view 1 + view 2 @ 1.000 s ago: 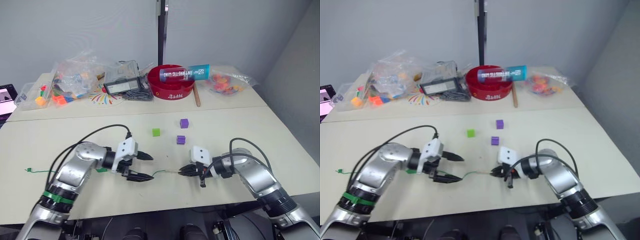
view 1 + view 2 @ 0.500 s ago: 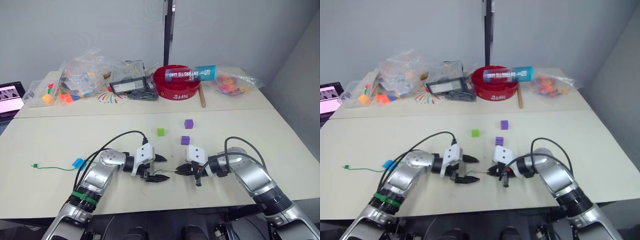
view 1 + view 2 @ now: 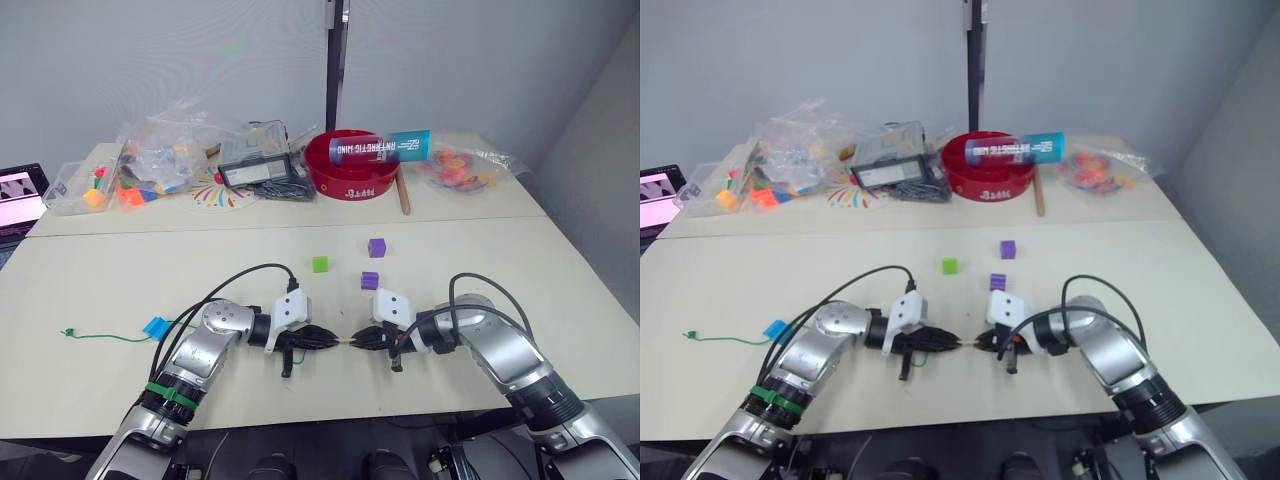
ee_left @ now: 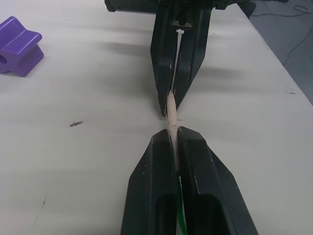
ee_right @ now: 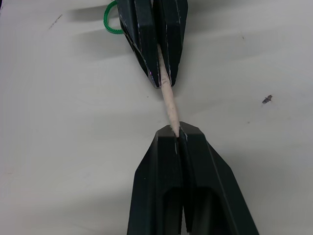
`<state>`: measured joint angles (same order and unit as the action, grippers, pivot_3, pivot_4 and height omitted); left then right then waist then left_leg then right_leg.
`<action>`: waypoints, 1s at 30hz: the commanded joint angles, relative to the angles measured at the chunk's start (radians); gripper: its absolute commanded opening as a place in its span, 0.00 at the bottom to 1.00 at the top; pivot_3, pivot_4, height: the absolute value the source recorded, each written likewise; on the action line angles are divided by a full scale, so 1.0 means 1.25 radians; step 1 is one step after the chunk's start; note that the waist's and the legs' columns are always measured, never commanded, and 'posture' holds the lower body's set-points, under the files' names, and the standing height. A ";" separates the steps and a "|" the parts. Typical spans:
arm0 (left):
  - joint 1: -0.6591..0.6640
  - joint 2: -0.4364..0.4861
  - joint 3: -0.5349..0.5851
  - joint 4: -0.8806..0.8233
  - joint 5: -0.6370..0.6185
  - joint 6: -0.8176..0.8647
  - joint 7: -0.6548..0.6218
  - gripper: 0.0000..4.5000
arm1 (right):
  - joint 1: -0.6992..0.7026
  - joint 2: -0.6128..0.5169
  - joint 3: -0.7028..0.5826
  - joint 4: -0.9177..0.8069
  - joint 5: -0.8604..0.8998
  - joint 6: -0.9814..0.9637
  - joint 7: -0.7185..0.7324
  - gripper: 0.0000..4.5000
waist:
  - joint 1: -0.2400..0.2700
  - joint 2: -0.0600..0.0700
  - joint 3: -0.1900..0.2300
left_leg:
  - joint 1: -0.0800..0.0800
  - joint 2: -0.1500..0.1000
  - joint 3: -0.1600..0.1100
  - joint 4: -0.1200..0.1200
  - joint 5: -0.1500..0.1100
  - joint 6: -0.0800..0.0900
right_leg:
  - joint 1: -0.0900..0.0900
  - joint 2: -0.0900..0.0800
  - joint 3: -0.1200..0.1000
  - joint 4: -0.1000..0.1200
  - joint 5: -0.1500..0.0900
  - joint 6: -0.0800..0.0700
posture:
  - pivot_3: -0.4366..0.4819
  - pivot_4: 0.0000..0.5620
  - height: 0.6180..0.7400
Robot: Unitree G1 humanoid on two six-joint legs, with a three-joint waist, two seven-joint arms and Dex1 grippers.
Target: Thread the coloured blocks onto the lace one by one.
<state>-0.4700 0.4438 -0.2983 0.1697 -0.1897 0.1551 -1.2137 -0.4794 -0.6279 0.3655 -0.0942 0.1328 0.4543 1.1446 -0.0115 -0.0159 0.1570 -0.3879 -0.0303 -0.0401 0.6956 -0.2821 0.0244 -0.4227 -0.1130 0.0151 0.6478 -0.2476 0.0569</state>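
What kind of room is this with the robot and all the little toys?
Probably a robot test lab: a plain table against a bare grey wall, bags of toy pieces, a red bowl, and a laptop at the edge.

Robotics laboratory or test room. Indicated by plain grey walls [image 3: 150,60], a pale work table [image 3: 120,280] butted against a second table [image 3: 480,200], and a dark vertical post [image 3: 333,60] behind. Further signs: clear plastic bags of bright toy pieces [image 3: 160,150] heaped along the rear edge, a red bowl [image 3: 350,175] carrying a blue printed tube [image 3: 385,147], a black-and-white device [image 3: 258,170] with bundled cable, and a lit screen [image 3: 18,192] at the far left edge.
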 commanded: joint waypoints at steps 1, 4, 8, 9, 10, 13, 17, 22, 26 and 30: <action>-0.012 0.017 0.018 -0.010 0.006 -0.012 0.009 0.01 | -0.002 -0.005 -0.007 -0.024 0.005 0.000 0.005 0.00 | 0.000 0.000 0.000 | 0.000 0.000 0.000 0.000 0.000 0.000 | 0.000 0.000 0.000 0.000 0.000 0.000 | 0.48 0.27 1.00; -0.015 0.017 0.021 -0.007 0.005 -0.013 0.010 0.01 | -0.001 -0.006 -0.005 -0.027 0.006 0.003 0.006 0.00 | 0.000 0.000 0.000 | 0.000 0.000 0.000 0.000 0.000 0.000 | 0.000 0.000 0.000 0.000 0.000 0.000 | 0.48 0.27 1.00; -0.022 0.023 0.027 -0.010 0.001 -0.008 0.006 0.00 | 0.004 0.000 -0.018 -0.050 0.030 0.026 0.005 0.06 | 0.000 0.000 0.000 | 0.000 0.000 0.000 0.000 0.000 0.000 | 0.000 0.000 0.000 0.000 0.000 0.000 | 0.48 0.27 1.00; -0.024 0.025 0.028 -0.011 0.001 -0.007 0.005 0.00 | 0.006 0.001 -0.022 -0.056 0.035 0.029 0.002 0.14 | 0.000 0.000 0.000 | 0.000 0.000 0.000 0.000 0.000 0.000 | 0.000 0.000 0.000 0.000 0.000 0.000 | 0.48 0.27 1.00; -0.026 0.029 0.028 -0.011 0.001 -0.007 0.003 0.00 | 0.008 0.000 -0.028 -0.065 0.045 0.042 0.003 0.21 | 0.000 0.000 0.000 | 0.000 0.000 0.000 0.000 0.000 0.000 | 0.000 0.000 0.000 0.000 0.000 0.000 | 0.48 0.27 1.00; -0.029 0.050 0.031 -0.018 -0.004 -0.003 -0.007 0.00 | 0.016 -0.015 -0.056 -0.086 0.071 0.076 0.005 0.43 | 0.000 0.000 0.000 | 0.000 0.000 0.000 0.000 0.000 0.000 | 0.000 0.000 0.000 0.000 0.000 0.000 | 0.48 0.27 1.00; -0.022 0.094 0.052 -0.042 -0.019 0.007 -0.025 0.00 | 0.001 -0.034 -0.124 -0.057 0.086 0.076 -0.028 0.74 | 0.000 0.000 0.000 | 0.000 0.000 0.000 0.000 0.000 0.000 | 0.000 0.000 0.000 0.000 0.000 0.000 | 0.48 0.27 1.00; -0.002 0.125 0.067 -0.081 -0.034 0.026 -0.035 0.00 | -0.059 -0.021 -0.169 0.013 0.073 0.042 -0.069 0.99 | -0.001 0.000 0.000 | 0.000 0.000 0.000 0.000 0.000 0.000 | 0.000 0.000 0.000 0.000 0.000 0.000 | 0.48 0.27 1.00; 0.001 0.123 0.066 -0.087 -0.028 0.034 -0.030 0.00 | -0.129 -0.018 -0.135 0.117 0.029 -0.011 -0.063 0.99 | -0.002 0.000 0.000 | 0.000 0.000 0.000 -0.001 0.000 0.000 | 0.000 0.000 0.000 0.000 0.000 0.000 | 0.48 0.27 1.00; 0.005 0.120 0.067 -0.093 -0.027 0.040 -0.026 0.00 | -0.196 0.000 -0.095 0.240 -0.021 -0.077 -0.054 0.99 | -0.002 0.000 0.000 | 0.000 0.000 0.000 0.000 0.000 0.000 | 0.000 0.000 0.000 0.000 0.000 0.000 | 0.48 0.27 1.00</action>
<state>-0.4623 0.5941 -0.2261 0.0905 -0.2045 0.2011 -1.2472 -0.6942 -0.6301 0.2400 0.1696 0.1325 0.4046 1.0726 -0.0139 -0.0159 0.1571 -0.3885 -0.0303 -0.0397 0.6950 -0.2821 0.0243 -0.4231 -0.1130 0.0150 0.6481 -0.2476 0.0569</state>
